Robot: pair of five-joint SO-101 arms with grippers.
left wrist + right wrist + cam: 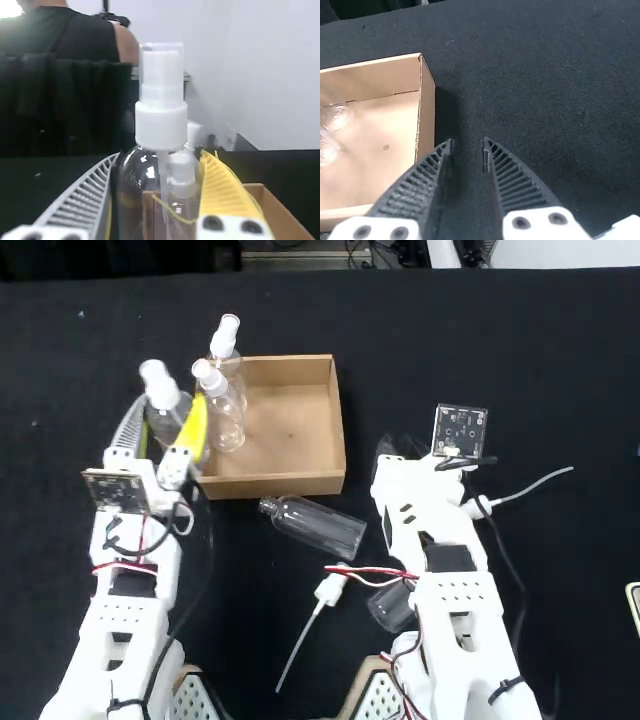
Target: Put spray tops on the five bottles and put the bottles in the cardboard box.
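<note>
left gripper (168, 412) is clamped on the held bottle (163, 410), grey finger on one side, yellow finger on the other, bottle body squeezed between them. held bottle is upright with a white spray top (161, 115) on its neck, sticking up above the fingertips. it sits just outside the left wall of the cardboard box (295, 430), with the yellow finger between bottle and wall. can't tell if the finger touches the wall.

two capped bottles (224, 415) stand upright inside the box along its left side, one behind the other, near the held bottle but across the wall from it. in the left wrist view one of them shows right behind the held bottle.

right gripper (467, 145) hangs over the black table (520, 340) just beside the box's right wall, fingers slightly parted with a narrow gap, holding nothing.

uncapped bottle (312, 525) lies on its side on the table just in front of the box's near wall, between the two arms and apart from both grippers. loose spray top (328, 590) with its long thin tube lies on the table closer to the arm bases, next to the right arm. one more clear bottle (388, 608) is partly hidden under the right arm, capped or not can't tell.
</note>
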